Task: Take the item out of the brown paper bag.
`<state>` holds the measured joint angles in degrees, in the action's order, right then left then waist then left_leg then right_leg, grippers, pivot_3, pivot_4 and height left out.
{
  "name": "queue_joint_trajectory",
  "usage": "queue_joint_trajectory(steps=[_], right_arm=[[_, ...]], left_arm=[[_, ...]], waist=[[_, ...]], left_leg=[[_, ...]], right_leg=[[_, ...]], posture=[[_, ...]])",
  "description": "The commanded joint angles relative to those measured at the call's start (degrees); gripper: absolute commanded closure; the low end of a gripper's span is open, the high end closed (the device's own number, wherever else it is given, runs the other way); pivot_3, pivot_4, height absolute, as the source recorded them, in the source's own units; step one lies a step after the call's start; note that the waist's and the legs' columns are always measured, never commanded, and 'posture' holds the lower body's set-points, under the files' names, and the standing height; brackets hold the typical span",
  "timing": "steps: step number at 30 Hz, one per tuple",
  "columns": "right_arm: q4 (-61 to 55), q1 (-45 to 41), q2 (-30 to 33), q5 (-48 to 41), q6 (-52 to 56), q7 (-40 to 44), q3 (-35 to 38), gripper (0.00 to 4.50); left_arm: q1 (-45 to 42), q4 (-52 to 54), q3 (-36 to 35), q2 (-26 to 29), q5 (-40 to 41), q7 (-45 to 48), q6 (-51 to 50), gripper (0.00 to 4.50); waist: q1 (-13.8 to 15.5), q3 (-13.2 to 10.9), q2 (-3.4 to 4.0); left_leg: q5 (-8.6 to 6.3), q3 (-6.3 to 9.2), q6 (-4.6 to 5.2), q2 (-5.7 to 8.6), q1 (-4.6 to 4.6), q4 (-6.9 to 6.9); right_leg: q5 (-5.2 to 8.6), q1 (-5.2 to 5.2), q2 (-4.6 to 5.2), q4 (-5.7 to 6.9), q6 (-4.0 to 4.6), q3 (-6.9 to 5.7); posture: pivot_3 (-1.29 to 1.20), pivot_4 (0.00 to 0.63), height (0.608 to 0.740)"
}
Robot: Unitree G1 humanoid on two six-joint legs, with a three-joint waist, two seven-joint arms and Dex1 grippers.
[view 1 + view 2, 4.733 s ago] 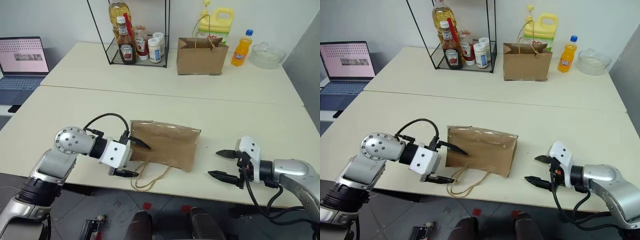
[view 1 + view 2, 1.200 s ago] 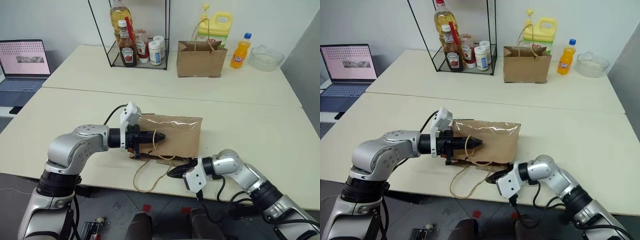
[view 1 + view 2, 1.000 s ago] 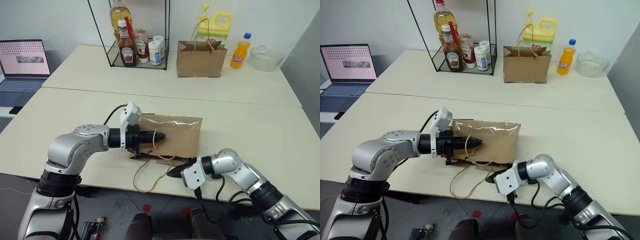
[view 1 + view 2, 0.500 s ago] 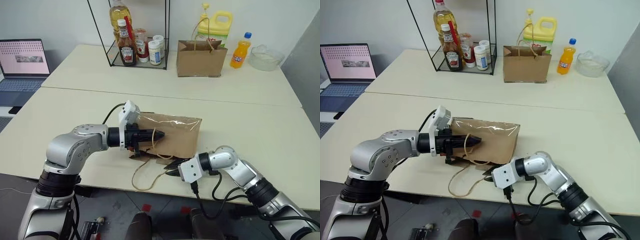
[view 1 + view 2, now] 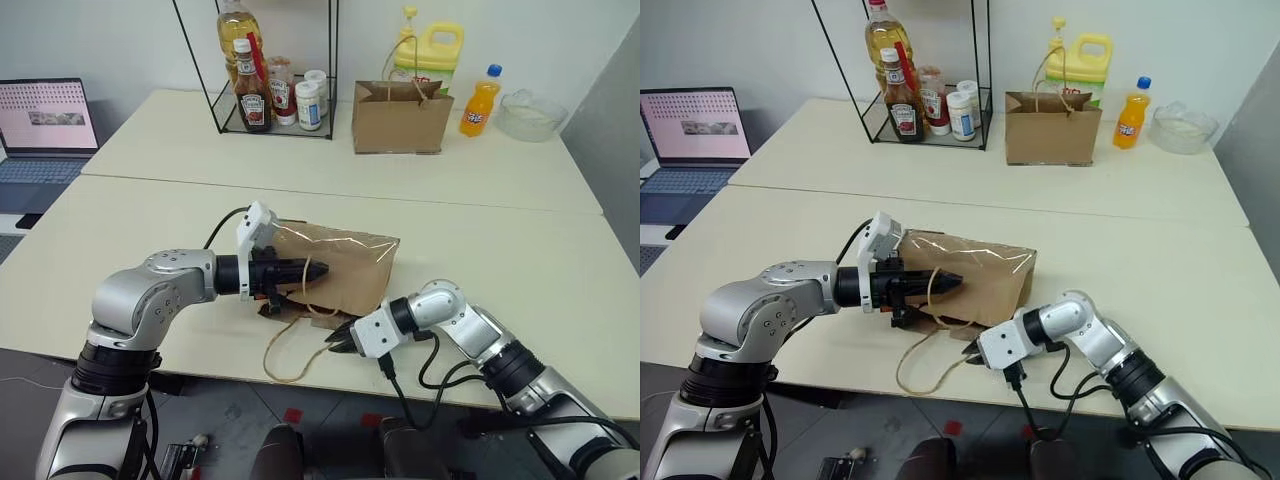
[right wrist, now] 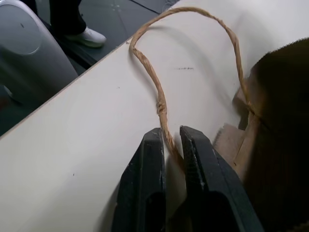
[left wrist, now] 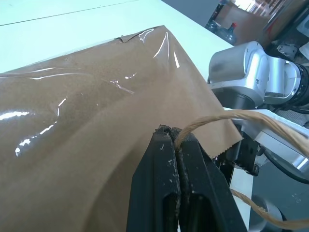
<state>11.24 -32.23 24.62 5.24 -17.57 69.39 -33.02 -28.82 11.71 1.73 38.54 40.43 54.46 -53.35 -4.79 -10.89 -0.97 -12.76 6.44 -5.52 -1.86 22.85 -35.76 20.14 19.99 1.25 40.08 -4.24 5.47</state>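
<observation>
The creased brown paper bag (image 5: 350, 262) lies on its side near the table's front edge, its mouth facing me. My left gripper (image 5: 320, 270) is over the bag's mouth, shut on the upper string handle (image 7: 227, 118), which loops out from its tips (image 7: 171, 131). My right gripper (image 5: 333, 343) sits low at the mouth's near corner, on the table. Its jaws stand a narrow gap apart (image 6: 171, 136), with the lower string handle (image 6: 149, 67) running into that gap. The item is hidden.
At the back stand a neater paper bag (image 5: 402, 112), an orange soda bottle (image 5: 480, 100), a yellow jug (image 5: 432, 52), a clear bowl (image 5: 530, 112) and a wire rack (image 5: 275, 110) with sauce bottles. A laptop (image 5: 45, 125) sits far left. The table edge (image 5: 200, 372) is close.
My right gripper has slid left and slightly down along the table edge to the lower handle, and its jaws have closed to a narrow gap. The left gripper has closed on the upper handle and moved up and sideways.
</observation>
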Motion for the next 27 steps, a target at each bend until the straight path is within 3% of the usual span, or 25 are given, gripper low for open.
queue_joint_trajectory(steps=[1, 8, 11, 17, 22, 27], right_arm=[[-1.0, 0.0, 0.3, 0.1, 3.9, 3.9, -2.2, 3.89], [0.7, -1.0, 2.0, 6.1, 6.8, 4.3, -5.0, 3.89], [0.1, -0.9, 2.4, 6.0, 8.1, 4.2, -5.1, 4.46], [-0.4, -1.3, 2.7, 5.8, 7.7, 3.3, -4.4, 4.48], [-4.5, 0.1, 4.0, 1.9, 9.0, 3.5, -1.2, 4.48], [-14.5, 3.3, 6.1, -7.7, 14.9, 4.8, 4.8, 4.48]], left_arm=[[-0.4, 2.0, -1.8, 0.1, 1.3, 0.2, 0.4, 4.50], [-0.3, 2.7, -1.8, -0.3, 1.7, -0.5, 0.0, 4.50], [-0.2, 2.7, -2.0, -0.3, 1.8, -0.6, 0.0, 4.50], [-0.5, 2.3, -1.7, -0.6, 1.6, -0.7, 0.2, 4.50], [-0.8, 2.1, -1.8, -0.5, 1.5, -0.7, 0.4, 4.50], [-1.4, 1.1, -2.1, -0.5, 1.1, -0.7, 0.7, 4.50]], waist=[[0.0, 0.0, 0.00], [0.0, 0.0, 0.00], [0.0, 0.0, 0.00], [0.1, 0.0, 0.00], [0.2, 0.0, 0.00], [0.9, 0.0, -0.03]], left_leg=[[0.00, 0.00, 0.00, 0.00, 0.00, 0.00], [0.00, 0.00, 0.00, 0.00, -0.01, 0.03], [0.00, 0.00, -0.01, 0.00, -0.02, 0.03], [0.00, 0.00, -0.01, 0.00, -0.03, 0.02], [-0.01, 0.00, -0.01, 0.02, 0.00, 0.02], [-0.03, 0.01, -0.05, 0.04, 0.09, 0.02]], right_leg=[[0.00, 0.00, 0.00, -0.02, 0.00, 0.00], [0.00, -0.02, 0.00, -0.06, 0.00, -0.01], [0.00, -0.05, 0.01, -0.08, 0.00, -0.01], [0.00, -0.08, 0.01, -0.10, -0.01, -0.01], [-0.01, -0.08, 0.02, -0.11, -0.01, -0.02], [-0.01, -0.04, 0.06, -0.19, -0.01, -0.04]], posture=[[0.00, 0.150, 0.740], [0.00, 0.150, 0.740], [0.00, 0.150, 0.740], [0.00, 0.150, 0.740], [0.00, 0.150, 0.740], [0.00, 0.150, 0.740]])
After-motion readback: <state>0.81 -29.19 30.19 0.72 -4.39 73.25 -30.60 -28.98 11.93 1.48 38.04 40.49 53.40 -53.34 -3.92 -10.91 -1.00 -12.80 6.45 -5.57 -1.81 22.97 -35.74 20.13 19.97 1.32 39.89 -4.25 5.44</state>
